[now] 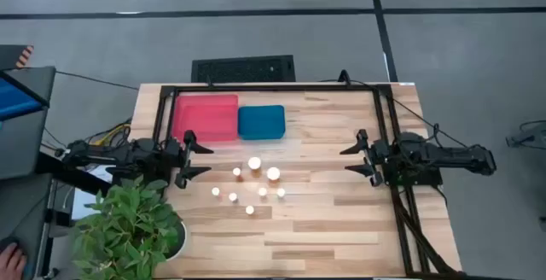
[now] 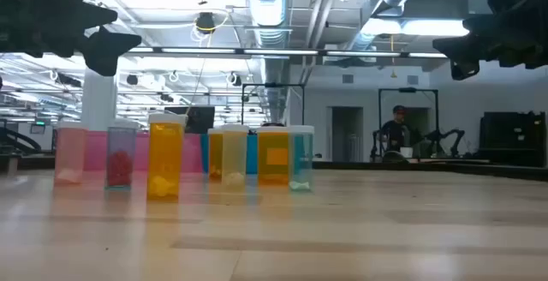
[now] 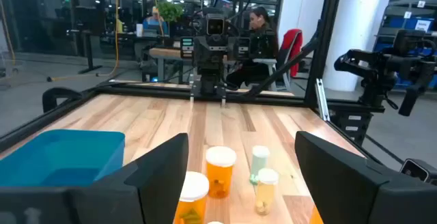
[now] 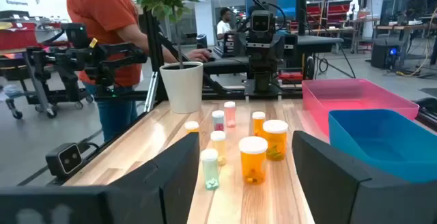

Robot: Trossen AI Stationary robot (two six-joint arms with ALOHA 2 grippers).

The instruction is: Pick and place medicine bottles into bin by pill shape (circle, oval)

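Observation:
Several small white-capped medicine bottles [image 1: 254, 180] stand upright on their bases in a loose cluster at the middle of the wooden table; they also show in the low view [image 2: 165, 157]. Some bodies are amber or orange, some pink or clear. A pink bin [image 1: 206, 116] and a blue bin [image 1: 261, 121] stand at the far side. My left gripper [image 1: 198, 155] is open above the table's left edge, fingers toward the bottles. My right gripper [image 1: 355, 157] is open at the right, fingers toward the bottles. Both are empty.
A potted green plant [image 1: 128, 224] in a white pot stands at the table's near left corner. A black frame [image 1: 281, 86] runs along the far and side edges. Bare wood lies between the bottles and the right gripper. People are in the room beyond.

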